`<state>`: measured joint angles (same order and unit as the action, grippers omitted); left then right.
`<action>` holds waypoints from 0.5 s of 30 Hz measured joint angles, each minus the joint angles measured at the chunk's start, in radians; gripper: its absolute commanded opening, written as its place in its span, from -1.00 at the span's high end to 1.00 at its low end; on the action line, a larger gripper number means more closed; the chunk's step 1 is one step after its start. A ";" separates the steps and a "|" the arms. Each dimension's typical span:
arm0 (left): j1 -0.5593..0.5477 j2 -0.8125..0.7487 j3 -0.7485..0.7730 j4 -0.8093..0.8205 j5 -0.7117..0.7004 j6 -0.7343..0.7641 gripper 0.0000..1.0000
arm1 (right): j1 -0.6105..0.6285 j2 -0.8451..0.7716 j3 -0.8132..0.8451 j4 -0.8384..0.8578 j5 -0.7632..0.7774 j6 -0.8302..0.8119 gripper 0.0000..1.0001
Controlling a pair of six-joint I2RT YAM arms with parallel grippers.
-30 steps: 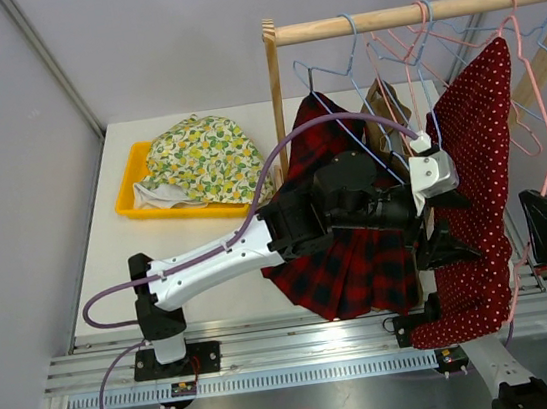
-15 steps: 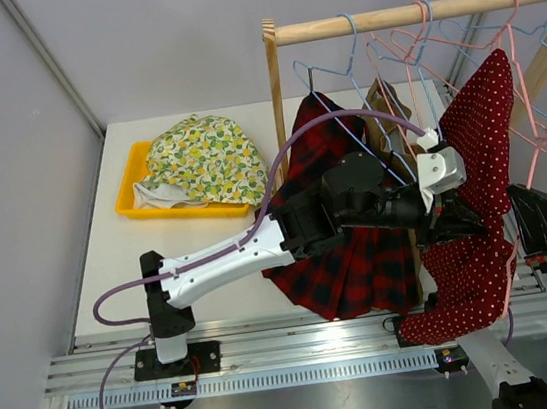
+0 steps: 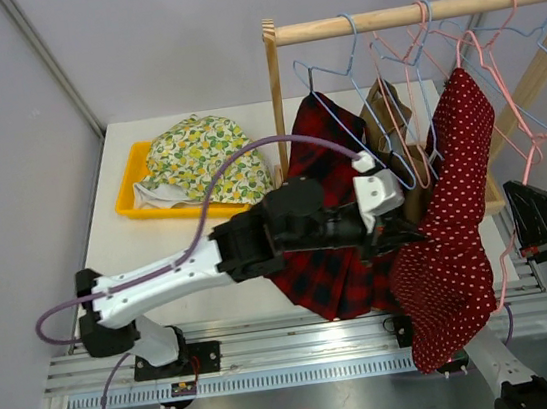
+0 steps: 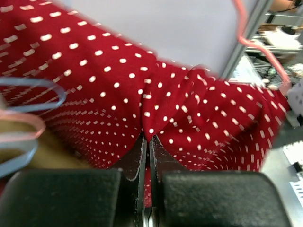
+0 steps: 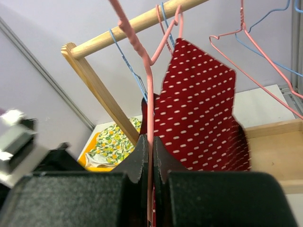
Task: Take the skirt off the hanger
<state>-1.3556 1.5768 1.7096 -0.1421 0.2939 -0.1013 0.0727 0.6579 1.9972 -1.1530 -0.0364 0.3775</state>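
Note:
The tartan skirt (image 3: 319, 148) hangs on a pale-blue hanger (image 3: 344, 127) at the rail's left end, behind my left arm; neither gripper touches it. My left gripper (image 3: 399, 238) (image 4: 147, 138) is shut on a fold of the red white-dotted garment (image 3: 452, 181) (image 4: 94, 94), which hangs to the skirt's right. That garment (image 5: 199, 109) hangs from a pink hanger (image 5: 149, 104), and my right gripper (image 5: 150, 139) is shut on the hanger's wire. In the top view the right gripper's tips are in view beside the dotted garment.
A wooden rail (image 3: 410, 13) on a post (image 3: 277, 103) carries several bare pink and blue hangers (image 3: 526, 50). A yellow tray (image 3: 130, 188) at the back left holds a lemon-print garment (image 3: 197, 159). The metal frame runs along the near table edge.
My left gripper has shut on the dotted garment and drawn it left and down; the cloth now hangs further left, across the plaid skirt's right side. The right gripper has stayed on the pink wire.

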 measured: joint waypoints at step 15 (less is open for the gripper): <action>0.001 -0.534 -0.267 -0.185 -0.380 0.113 1.00 | 0.007 0.027 -0.015 0.040 0.087 -0.034 1.00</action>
<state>-1.3544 1.0431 1.4429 -0.3267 -0.0860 0.0116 0.0795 0.6846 1.9820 -1.1126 0.0505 0.3435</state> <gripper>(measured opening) 0.012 0.031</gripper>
